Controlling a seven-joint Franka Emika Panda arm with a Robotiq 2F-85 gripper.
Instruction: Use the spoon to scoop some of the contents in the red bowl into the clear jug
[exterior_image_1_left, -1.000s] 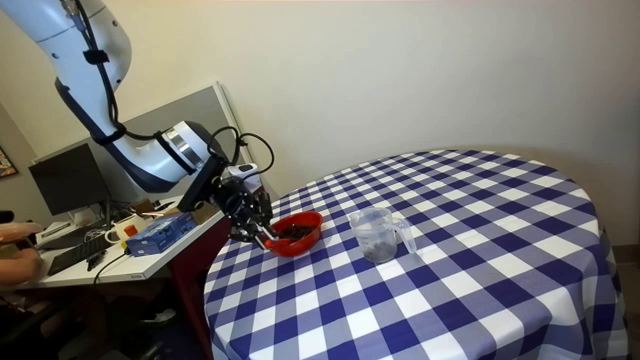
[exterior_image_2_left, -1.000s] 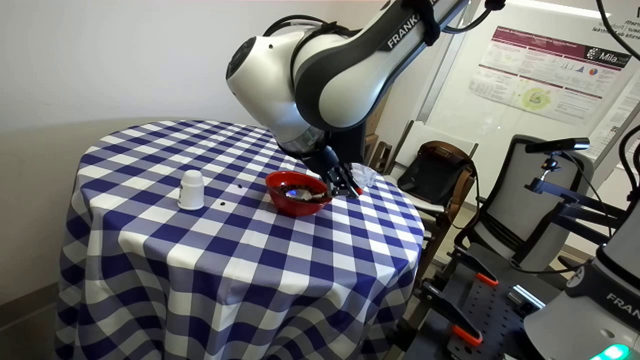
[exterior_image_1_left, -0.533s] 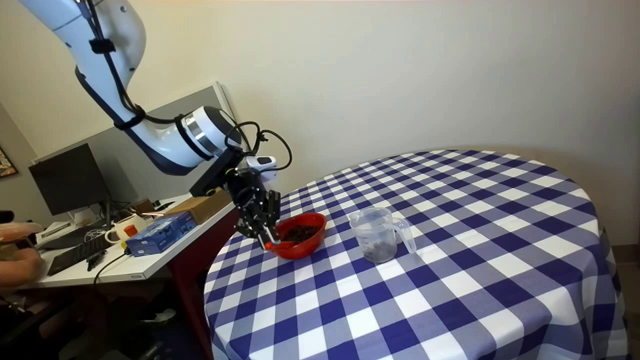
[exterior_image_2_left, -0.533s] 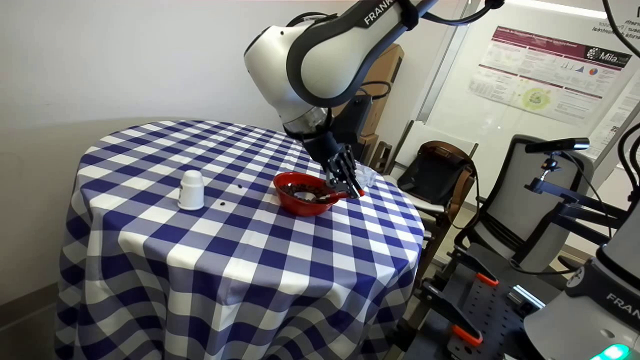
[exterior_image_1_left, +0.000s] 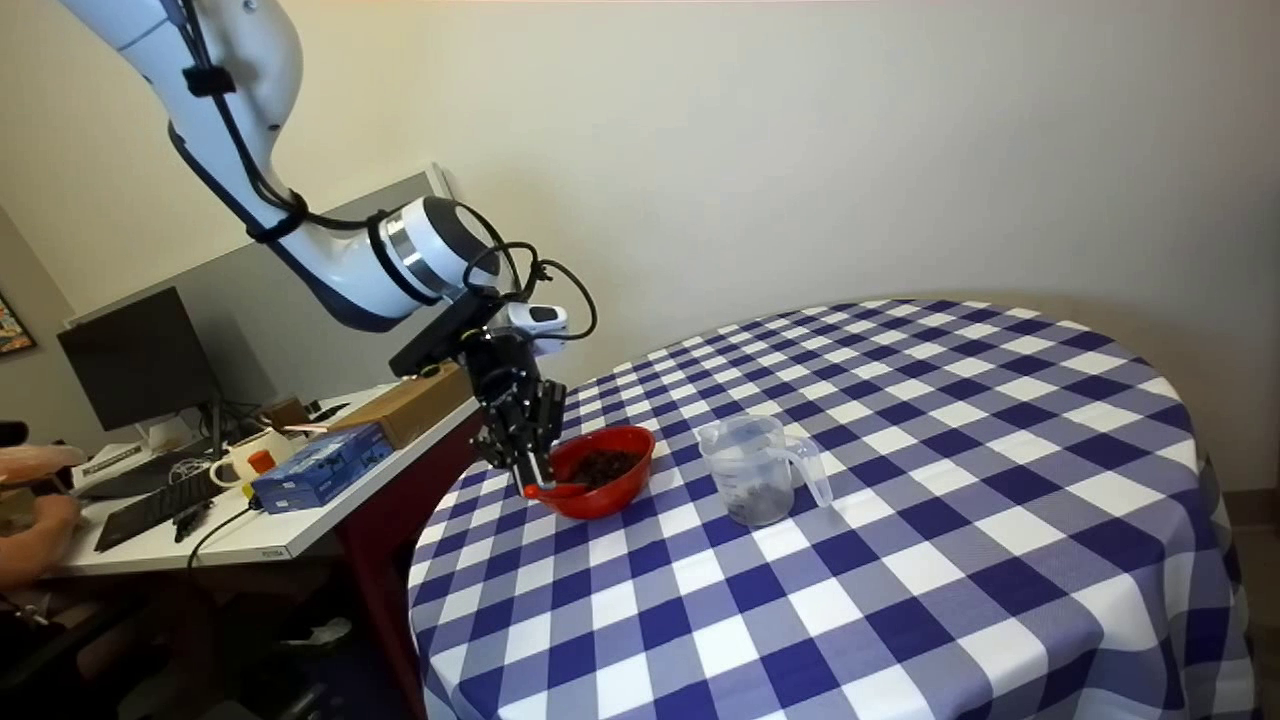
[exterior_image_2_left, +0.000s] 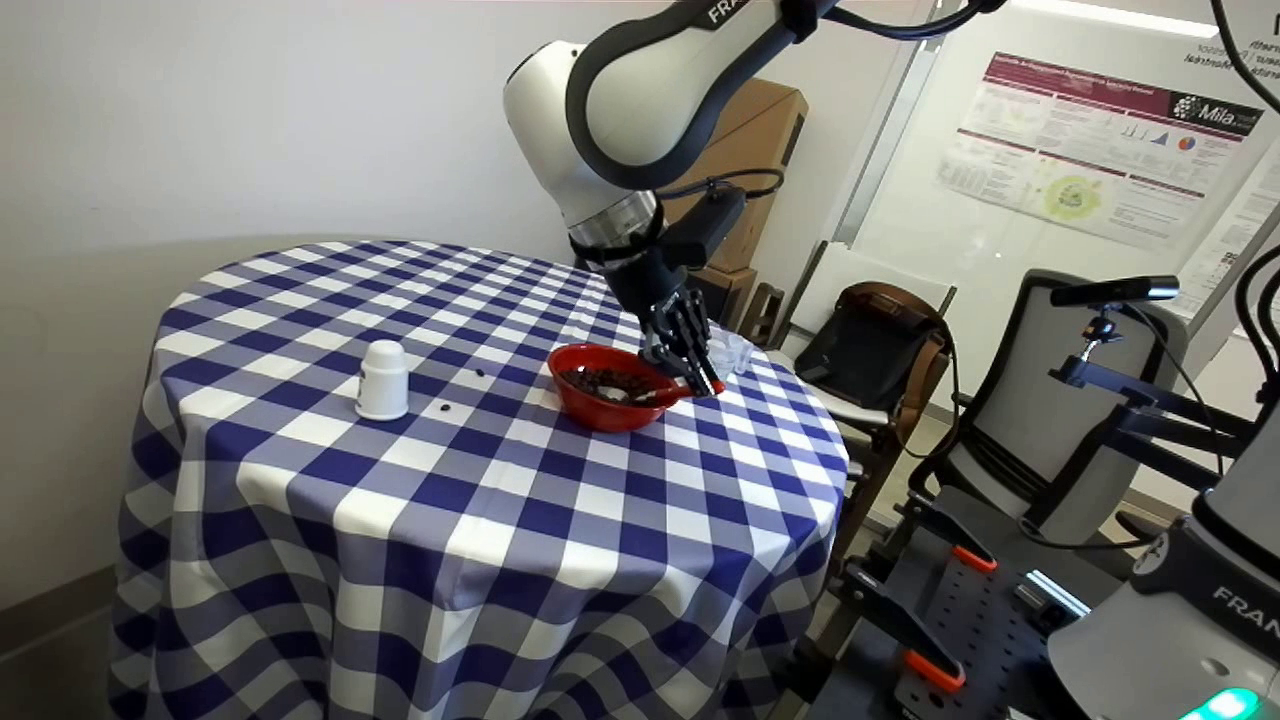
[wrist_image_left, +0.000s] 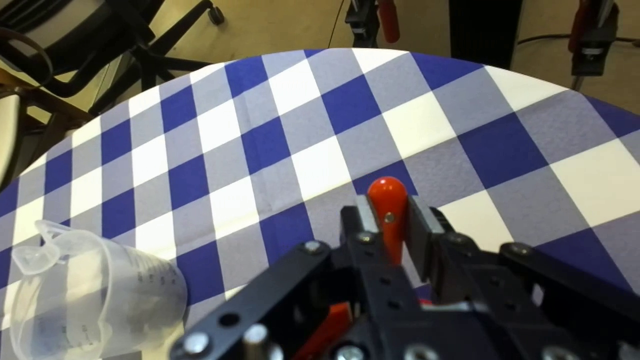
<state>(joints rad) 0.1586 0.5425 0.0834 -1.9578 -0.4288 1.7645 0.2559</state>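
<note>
Mid-scoop, by judgement; gripping spoon (exterior_image_2_left: 672, 396) by its handle in narrow-set pincer (wrist_image_left: 392, 205), head among contents (exterior_image_1_left: 603, 467) of red bowl (exterior_image_1_left: 607, 503); next, likely, lift level and tip over clear jug (exterior_image_1_left: 745, 457); counted: one spoon, one bowl, one jug, one white container (exterior_image_2_left: 383, 382), two dark specks (exterior_image_2_left: 445, 408) on worktop (exterior_image_2_left: 480, 470)

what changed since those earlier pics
The arm rose, tipping the gripper more upright. The red bowl slid slightly toward the clear jug. Nothing was let go: the gripper still holds the spoon. The clear jug stayed put.
</note>
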